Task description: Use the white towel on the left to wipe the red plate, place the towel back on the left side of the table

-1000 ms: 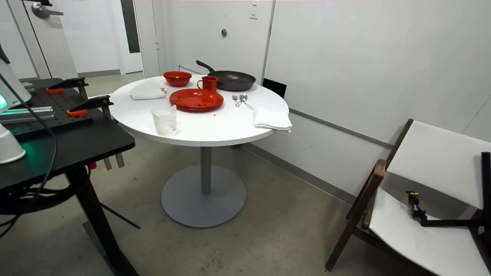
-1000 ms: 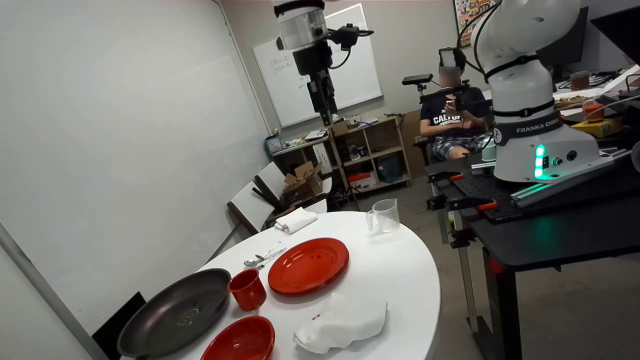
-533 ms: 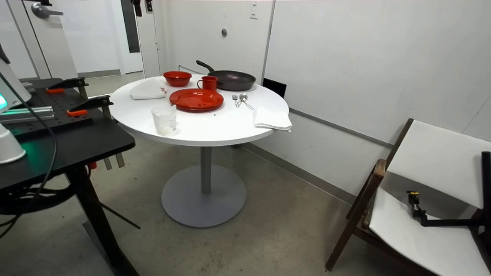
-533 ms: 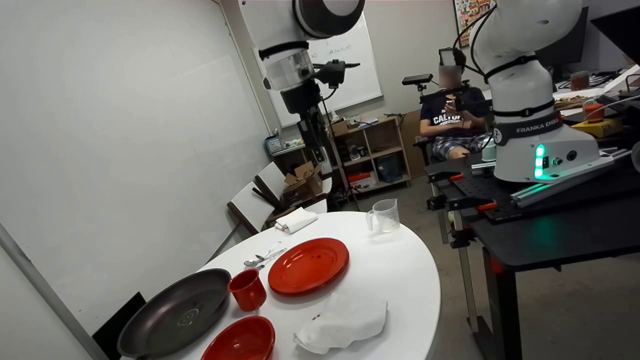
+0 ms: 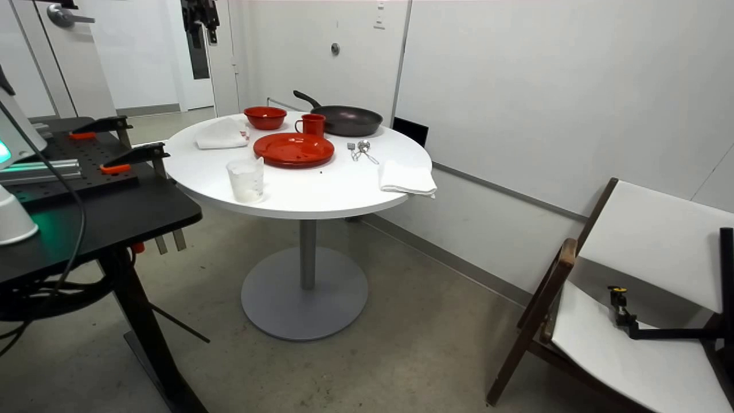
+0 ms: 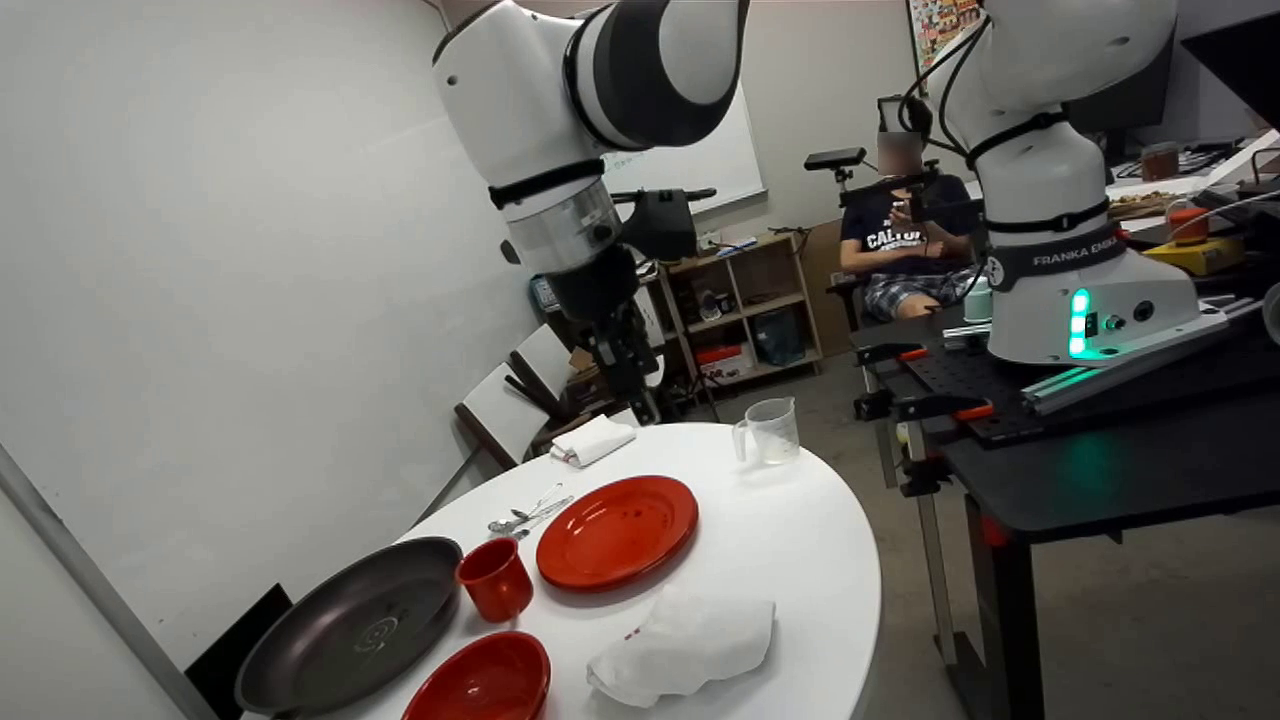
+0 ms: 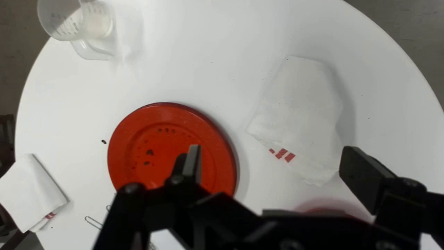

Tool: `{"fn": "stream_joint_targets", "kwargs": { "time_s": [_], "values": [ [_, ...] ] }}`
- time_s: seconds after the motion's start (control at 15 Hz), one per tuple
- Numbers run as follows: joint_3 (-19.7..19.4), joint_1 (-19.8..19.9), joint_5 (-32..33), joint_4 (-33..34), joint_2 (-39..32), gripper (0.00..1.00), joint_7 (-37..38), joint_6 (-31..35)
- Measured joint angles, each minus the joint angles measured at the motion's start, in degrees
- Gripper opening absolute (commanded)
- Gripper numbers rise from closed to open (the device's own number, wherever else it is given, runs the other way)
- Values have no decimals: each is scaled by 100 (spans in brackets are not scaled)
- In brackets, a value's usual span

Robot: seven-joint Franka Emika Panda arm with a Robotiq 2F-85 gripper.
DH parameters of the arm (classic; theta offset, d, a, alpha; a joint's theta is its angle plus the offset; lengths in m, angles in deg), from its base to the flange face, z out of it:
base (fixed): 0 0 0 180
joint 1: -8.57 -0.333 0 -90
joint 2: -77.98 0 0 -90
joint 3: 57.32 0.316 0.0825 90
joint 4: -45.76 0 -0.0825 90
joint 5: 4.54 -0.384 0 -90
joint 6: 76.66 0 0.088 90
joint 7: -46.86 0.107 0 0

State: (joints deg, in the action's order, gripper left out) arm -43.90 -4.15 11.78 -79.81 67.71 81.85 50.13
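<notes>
The white towel (image 5: pixel 222 135) lies loosely folded on the white round table (image 5: pixel 321 198), beside the red plate (image 5: pixel 292 149) and near the red bowl. It also shows in an exterior view (image 6: pixel 690 650) and in the wrist view (image 7: pixel 301 111), with red stripes near one corner. The plate shows dark specks in the wrist view (image 7: pixel 156 146). My gripper (image 7: pixel 275 163) is open and empty in the wrist view. It hangs above the table, fingers pointing down; in that view one finger overlaps the plate, the other borders the towel. In both exterior views it is above table height (image 5: pixel 200 34) (image 6: pixel 640 410).
A second white cloth (image 5: pixel 407 179) lies at the table edge. A clear measuring cup (image 6: pixel 770 432), spoons (image 5: pixel 362 150), a red mug (image 6: pixel 495 580), a red bowl (image 6: pixel 485 680) and a black pan (image 6: pixel 355 630) stand round the plate. The black desk (image 6: pixel 1130 460) carries the robot base.
My gripper has come down toward the table and now shows at the top of an exterior view where it was out of sight. The towel, plate and other items have not moved.
</notes>
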Motion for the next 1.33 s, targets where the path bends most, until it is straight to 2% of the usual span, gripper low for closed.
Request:
{"fn": "stream_joint_targets", "kwargs": {
  "time_s": [0.27, 0.8, 1.33],
  "values": [
    [-91, -283, -14, 315, -566, 100, 207, 205],
    [-674, -295, -466, 1144, -1754, 100, 231, 321],
    [-664, -499, -1316, 1591, -2455, 100, 225, 174]
  ]
}}
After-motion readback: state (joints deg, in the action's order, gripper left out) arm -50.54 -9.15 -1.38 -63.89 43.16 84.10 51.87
